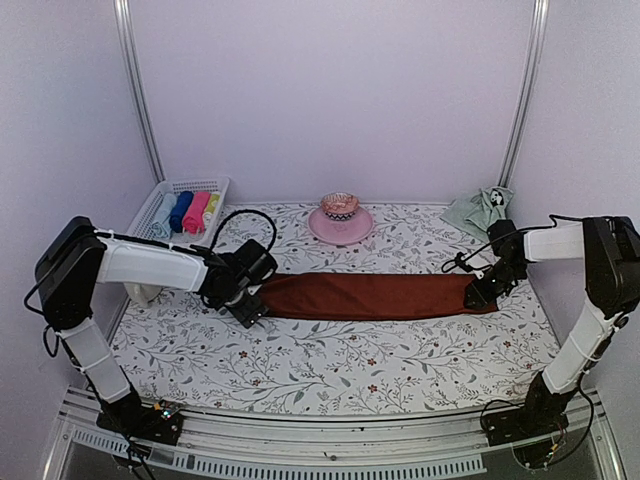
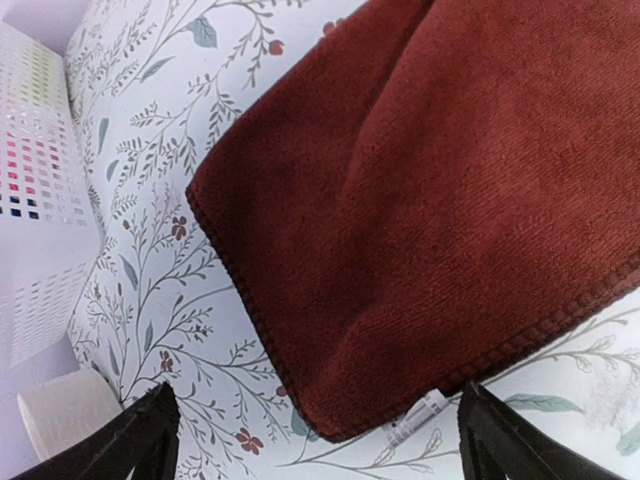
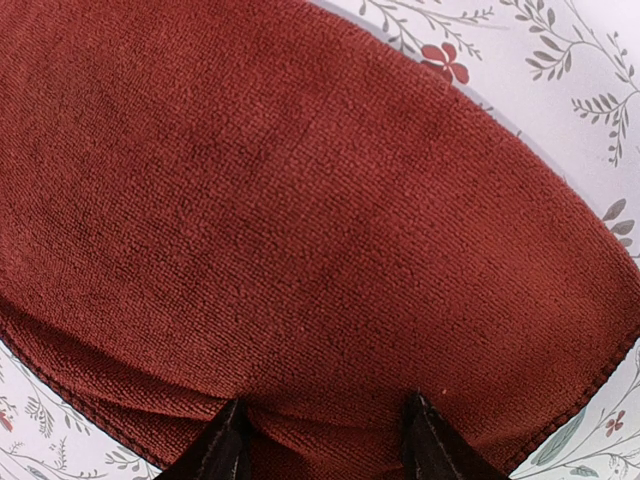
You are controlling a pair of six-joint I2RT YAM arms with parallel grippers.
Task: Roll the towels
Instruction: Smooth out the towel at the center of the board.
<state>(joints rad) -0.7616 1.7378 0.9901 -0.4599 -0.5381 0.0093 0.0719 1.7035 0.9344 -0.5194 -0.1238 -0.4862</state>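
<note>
Red towel lies across the counter, left end effector wide open at its 9 o'clock end, right end effector part-open touching its 3 o'clock end; green towel at 1 o'clock.

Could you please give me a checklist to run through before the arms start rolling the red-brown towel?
1. The red-brown towel lies flat as a long strip on the table cover: ok.
2. The left gripper is open over the towel's left end: ok.
3. The right gripper has a firm hold on the right end: cannot tell; its fingertips dent the cloth.
4. The green towel sits at the back right, apart from the strip: ok.
5. The pink stand and the basket stand behind, apart from the strip: ok.
</note>
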